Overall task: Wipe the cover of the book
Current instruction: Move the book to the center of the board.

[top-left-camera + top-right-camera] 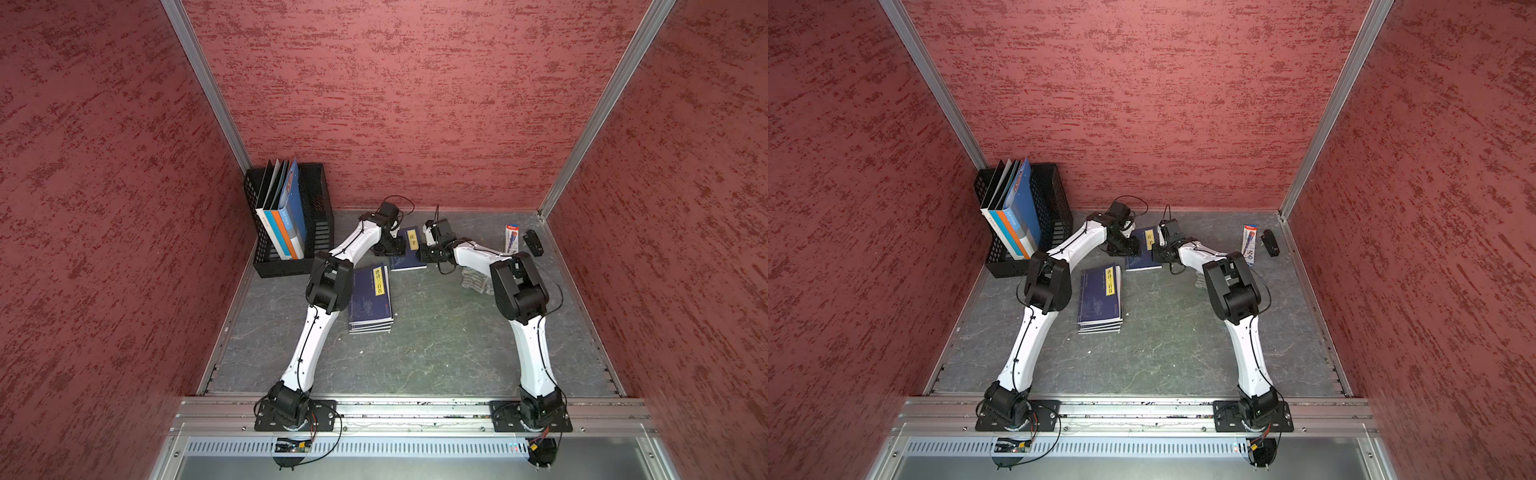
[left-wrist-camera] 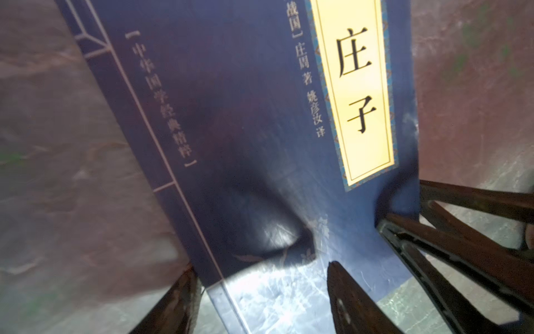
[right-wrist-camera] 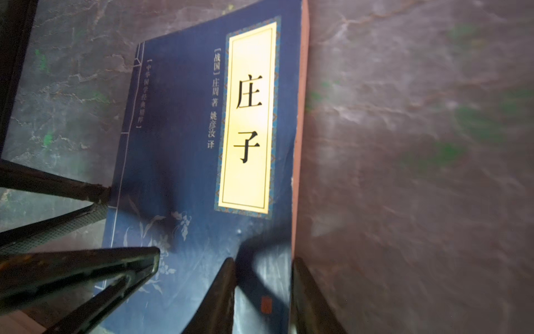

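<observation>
A dark blue book (image 1: 409, 255) with a yellow title label lies flat on the grey tabletop near the back, and shows in both top views (image 1: 1142, 259). My left gripper (image 2: 263, 267) is open. It straddles the spine edge, one finger (image 2: 352, 297) over the cover and the other (image 2: 173, 303) beside the spine. My right gripper (image 3: 264, 260) is open with a narrower gap. It straddles the opposite page edge, with one finger (image 3: 219, 295) above the cover and the other (image 3: 309, 297) just outside the edge. The two grippers (image 1: 394, 248) (image 1: 429, 253) flank the book.
A stack of similar blue books (image 1: 371, 305) lies nearer the front, beside the left arm. A black file holder (image 1: 291, 220) with folders stands at the back left. A grey folded cloth (image 1: 476, 280) lies partly under the right arm. A pen pack (image 1: 511, 239) and a black stapler (image 1: 534, 243) sit at the back right.
</observation>
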Robot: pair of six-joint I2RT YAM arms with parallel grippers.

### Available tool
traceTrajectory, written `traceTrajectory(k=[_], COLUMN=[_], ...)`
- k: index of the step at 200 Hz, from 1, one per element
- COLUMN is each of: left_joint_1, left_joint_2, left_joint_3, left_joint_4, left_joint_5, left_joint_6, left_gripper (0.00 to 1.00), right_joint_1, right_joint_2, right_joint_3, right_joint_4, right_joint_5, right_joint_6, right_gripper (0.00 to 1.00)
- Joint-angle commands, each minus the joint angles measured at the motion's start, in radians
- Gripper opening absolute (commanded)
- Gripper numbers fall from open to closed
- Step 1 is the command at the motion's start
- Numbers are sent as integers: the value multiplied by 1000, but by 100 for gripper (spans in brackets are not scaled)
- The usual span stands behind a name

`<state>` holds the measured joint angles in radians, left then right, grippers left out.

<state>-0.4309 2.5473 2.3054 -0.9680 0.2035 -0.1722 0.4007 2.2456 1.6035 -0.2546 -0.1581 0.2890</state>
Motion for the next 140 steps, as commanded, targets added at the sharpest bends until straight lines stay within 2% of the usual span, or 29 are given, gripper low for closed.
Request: traceTrajectory(k=[1,54,97,140], left_joint_1=[-64,-145,-237,-333], left_joint_2=[12,-71,-245,-397], left_joint_3=[-17,-136,-441,-676], left_joint_4=[19,62,219,327], left_joint_5=[79,86,92,94], left_joint_6=[-27,-82,-153,-234], left_gripper=[69,65,64,65], right_joint_1=[10,12,21,89], right_joint_2=[-51,-210,-376,-555], right_joint_3=[-74,-267,-467,-699], right_joint_4=[-18,14,46,52], right_joint_5=[15,33,27,46], right_joint_6=[4,28,61,122], right_gripper=[32,32,32,32])
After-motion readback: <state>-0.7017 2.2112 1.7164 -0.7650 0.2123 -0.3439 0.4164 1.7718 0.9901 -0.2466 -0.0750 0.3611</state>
